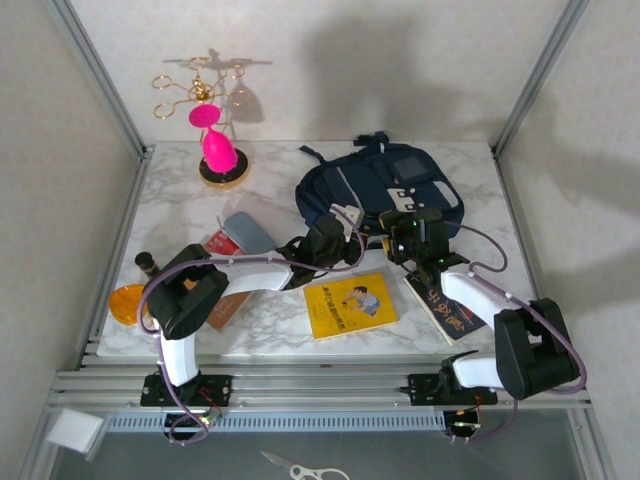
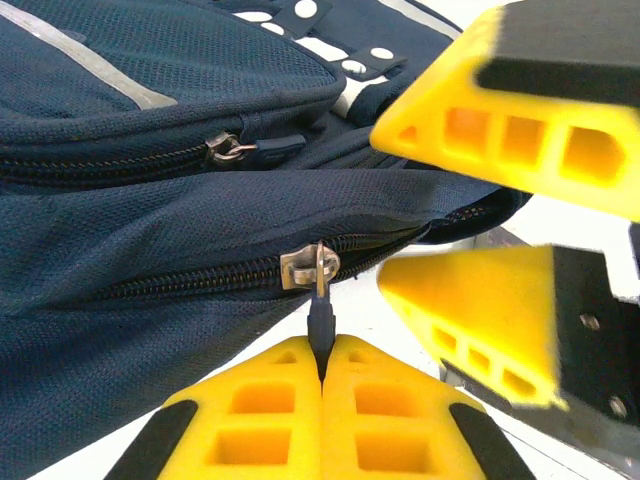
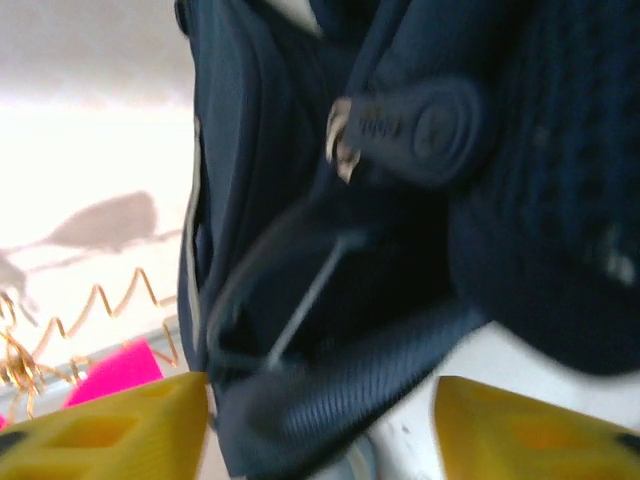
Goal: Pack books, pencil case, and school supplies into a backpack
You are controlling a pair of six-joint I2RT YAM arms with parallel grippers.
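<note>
A marble desk (image 1: 270, 190) with grey veins sits inside a metal frame. At its far left, a gold wire stand (image 1: 210, 85) with curled arms rises from a round black base (image 1: 223, 176), with a bright pink piece (image 1: 217, 148) on its stem. A small dark cylinder (image 1: 146, 262) stands upright near the left edge. Metal rails (image 1: 320, 385) run along the near edge. Below them lie scissors (image 1: 300, 467) and a white block (image 1: 75, 431).

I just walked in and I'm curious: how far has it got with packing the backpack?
Nothing looks packed yet. The yellow book, dark book, pencil case and red box lie on the table. In hand: the left gripper pinches a zipper pull on the backpack, the right gripper open beside it. Left: opening it and loading everything.
</note>
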